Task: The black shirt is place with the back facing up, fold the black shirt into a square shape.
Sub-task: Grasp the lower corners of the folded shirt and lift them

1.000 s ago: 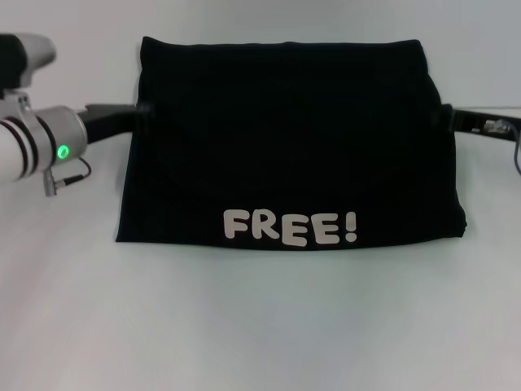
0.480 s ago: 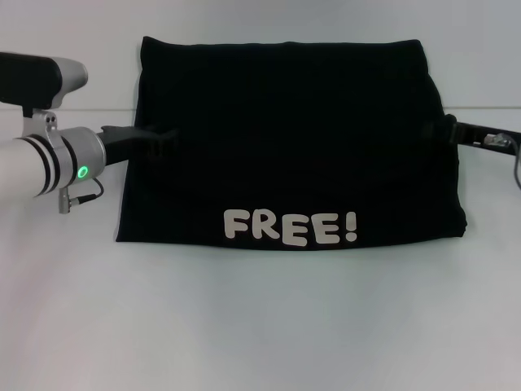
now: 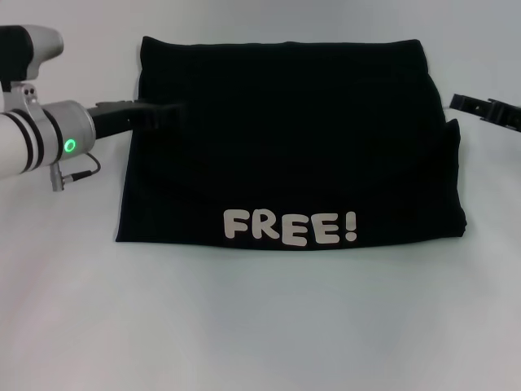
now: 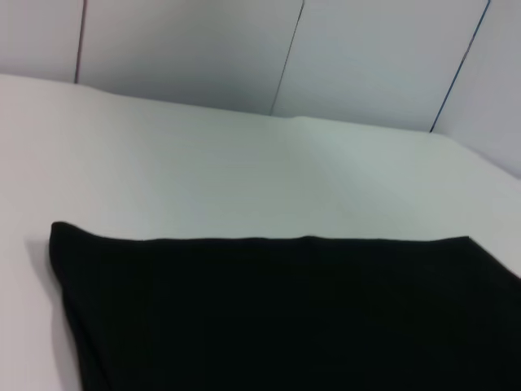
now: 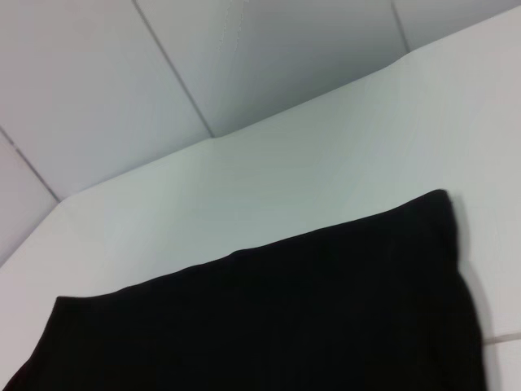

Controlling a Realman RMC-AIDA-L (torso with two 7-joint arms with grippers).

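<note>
The white table [image 3: 260, 326] carries the black shirt [image 3: 293, 138], folded into a wide rectangle at the middle and far part of the surface, with white lettering "FREE!" [image 3: 291, 227] along its near edge. The left gripper [image 3: 159, 114] reaches in from the left, its dark tip over the shirt's far-left portion; whether its fingers are apart or together cannot be told. The right gripper [image 3: 460, 103] sits just off the shirt's right edge, its finger state likewise unclear.
</note>
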